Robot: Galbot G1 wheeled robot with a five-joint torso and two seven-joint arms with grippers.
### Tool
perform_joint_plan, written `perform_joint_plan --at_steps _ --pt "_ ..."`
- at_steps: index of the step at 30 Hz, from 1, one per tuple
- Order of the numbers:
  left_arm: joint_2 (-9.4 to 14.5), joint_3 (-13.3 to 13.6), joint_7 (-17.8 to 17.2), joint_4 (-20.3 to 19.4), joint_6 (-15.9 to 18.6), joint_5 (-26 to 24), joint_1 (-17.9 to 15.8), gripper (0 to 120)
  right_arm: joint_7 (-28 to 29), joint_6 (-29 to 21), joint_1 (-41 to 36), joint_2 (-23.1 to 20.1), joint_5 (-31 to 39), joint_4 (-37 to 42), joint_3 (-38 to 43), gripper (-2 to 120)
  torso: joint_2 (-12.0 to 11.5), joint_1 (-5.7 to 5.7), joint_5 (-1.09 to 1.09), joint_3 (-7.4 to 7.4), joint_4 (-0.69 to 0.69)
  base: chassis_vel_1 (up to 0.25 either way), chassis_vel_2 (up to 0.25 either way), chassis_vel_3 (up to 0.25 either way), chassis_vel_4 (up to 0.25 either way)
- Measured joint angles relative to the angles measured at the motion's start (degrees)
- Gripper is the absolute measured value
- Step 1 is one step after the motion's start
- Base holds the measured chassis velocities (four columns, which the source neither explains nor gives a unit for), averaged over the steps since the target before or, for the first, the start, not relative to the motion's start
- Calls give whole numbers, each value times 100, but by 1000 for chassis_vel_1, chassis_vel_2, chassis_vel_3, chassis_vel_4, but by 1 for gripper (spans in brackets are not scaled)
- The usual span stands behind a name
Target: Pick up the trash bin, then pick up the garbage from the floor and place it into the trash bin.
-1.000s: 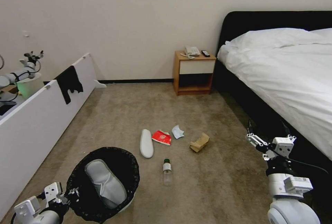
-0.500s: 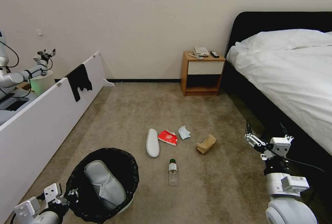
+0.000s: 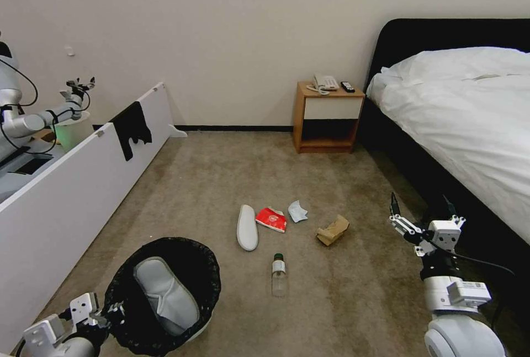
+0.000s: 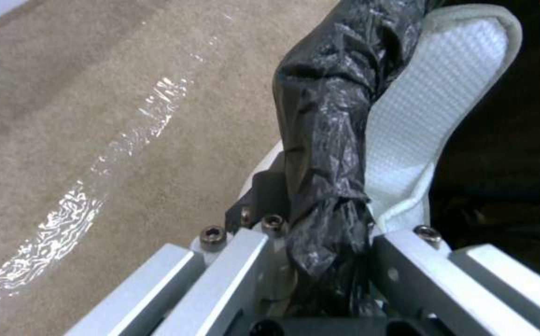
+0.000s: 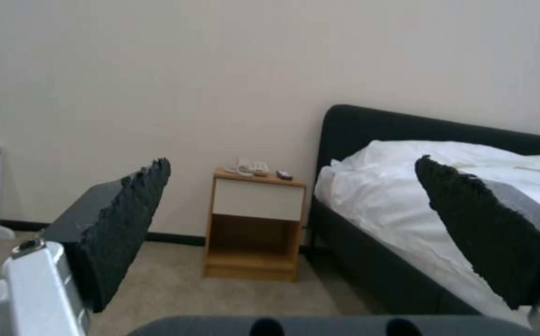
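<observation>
The trash bin (image 3: 163,296), one white slipper (image 3: 164,293) inside, hangs near left with the left tool (image 4: 329,261) clamped on its black-bagged rim, the other slipper (image 3: 247,227), red packet (image 3: 271,219) and bottle (image 3: 279,275) lying on the floor (image 3: 342,302) just beyond, while the right tool (image 3: 422,218), spread wide and empty, hovers near right beside the bed (image 3: 469,120).

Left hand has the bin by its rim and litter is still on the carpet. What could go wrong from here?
1. The left hand pinches the bin only at its bagged rim; the bag may slip and the bin tilt, spilling the slipper inside.
2. The bottle lies on its side and may roll away from the open right hand.
</observation>
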Motion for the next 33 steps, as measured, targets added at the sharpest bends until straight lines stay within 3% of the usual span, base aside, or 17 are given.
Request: perform_joint_plan --at_steps 9,22,28,31,33 --pt "13 -7 -5 -35 0 -2 30 2 -26 22 -30 6 -31 -4 5 100 0 0 0 0 0 -39 57 55 -39" --pt "34 -20 2 -91 0 -18 90 2 -16 86 -61 45 -72 19 -2 100 -1 1 -2 1 0 -190 185 185 -200" --pt "29 -30 9 -96 0 -18 101 2 -47 105 -41 34 -11 25 -54 100 -1 2 0 1 0 -65 65 68 -59" --pt "29 -33 9 -97 0 -18 102 2 -67 90 -31 -48 59 27 -86 100 -1 0 0 0 0 0 0 0 0" --pt "42 -34 10 -97 0 -18 109 2 126 -230 -35 -289 437 128 -186 100 -1 -1 0 0 -1 0 0 0 0"
